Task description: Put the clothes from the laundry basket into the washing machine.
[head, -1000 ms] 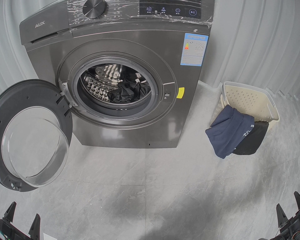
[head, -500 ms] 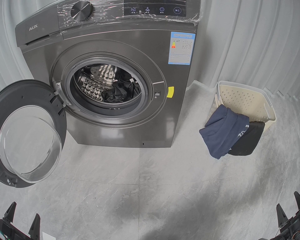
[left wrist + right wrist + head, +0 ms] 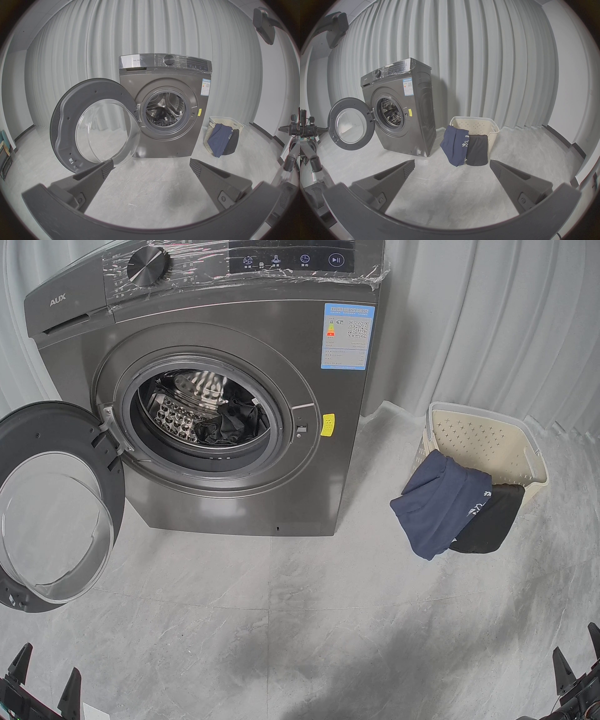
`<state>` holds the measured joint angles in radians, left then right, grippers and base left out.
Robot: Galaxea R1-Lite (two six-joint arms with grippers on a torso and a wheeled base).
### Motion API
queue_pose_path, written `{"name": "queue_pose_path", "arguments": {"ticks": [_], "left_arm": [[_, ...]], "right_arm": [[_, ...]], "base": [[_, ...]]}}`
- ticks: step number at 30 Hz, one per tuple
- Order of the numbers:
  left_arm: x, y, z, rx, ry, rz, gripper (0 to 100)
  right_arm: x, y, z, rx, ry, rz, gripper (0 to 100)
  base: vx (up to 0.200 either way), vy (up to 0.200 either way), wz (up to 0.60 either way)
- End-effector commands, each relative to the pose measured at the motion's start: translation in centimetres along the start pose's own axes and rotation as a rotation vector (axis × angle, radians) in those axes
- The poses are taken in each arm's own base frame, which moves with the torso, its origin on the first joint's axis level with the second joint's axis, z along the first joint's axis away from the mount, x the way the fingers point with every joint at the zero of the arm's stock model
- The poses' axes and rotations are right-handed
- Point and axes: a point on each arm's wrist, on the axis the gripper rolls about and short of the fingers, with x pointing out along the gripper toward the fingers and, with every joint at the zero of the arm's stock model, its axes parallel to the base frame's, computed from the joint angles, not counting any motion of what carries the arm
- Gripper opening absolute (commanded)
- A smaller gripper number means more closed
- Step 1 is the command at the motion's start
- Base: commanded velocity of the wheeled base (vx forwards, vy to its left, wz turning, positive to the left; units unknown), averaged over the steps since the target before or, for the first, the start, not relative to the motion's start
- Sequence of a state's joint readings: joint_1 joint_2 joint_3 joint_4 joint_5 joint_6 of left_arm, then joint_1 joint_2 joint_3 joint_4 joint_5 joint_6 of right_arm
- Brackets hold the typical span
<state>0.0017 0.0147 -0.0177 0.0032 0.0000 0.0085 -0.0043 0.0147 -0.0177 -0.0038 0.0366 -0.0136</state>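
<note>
Left claw [image 3: 151, 164], right claw [image 3: 452, 164]: dark grey wedge fingers [image 3: 90, 178], ribbed inner tips

We see navy clothes [image 3: 437, 505] and black clothes [image 3: 490, 521] draped over the cream laundry basket [image 3: 500, 434]; the grey washing machine [image 3: 212, 315] stands open.

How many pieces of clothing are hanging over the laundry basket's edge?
2. A navy garment hangs over the laundry basket front rim, on the side nearer the washing machine; a black garment hangs right beside it. Others may lie hidden inside the basket.
</note>
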Motion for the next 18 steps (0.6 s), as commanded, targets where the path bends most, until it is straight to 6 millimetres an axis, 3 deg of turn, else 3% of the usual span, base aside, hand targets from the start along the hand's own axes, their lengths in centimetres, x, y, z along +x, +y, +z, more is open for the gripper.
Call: {"name": "queue_pose_path", "arguments": {"ticks": [1, 5, 18], "left_arm": [[0.08, -0.01, -0.46, 0.001, 0.011, -0.002, 100], [0.08, -0.01, -0.46, -0.002, 0.011, -0.002, 100], [0.08, -0.01, -0.47, -0.002, 0.012, -0.005, 100]], "right_arm": [[0.02, 0.01, -0.52, 0.000, 0.002, 0.000, 100], [0.03, 0.01, -0.51, 0.000, 0.004, 0.000, 100], [0.02, 0.01, -0.52, 0.000, 0.002, 0.000, 100]], "base": [[0.000, 0.000, 0.00], [0.000, 0.000, 0.00], [0.000, -0.185, 0.00]]}}
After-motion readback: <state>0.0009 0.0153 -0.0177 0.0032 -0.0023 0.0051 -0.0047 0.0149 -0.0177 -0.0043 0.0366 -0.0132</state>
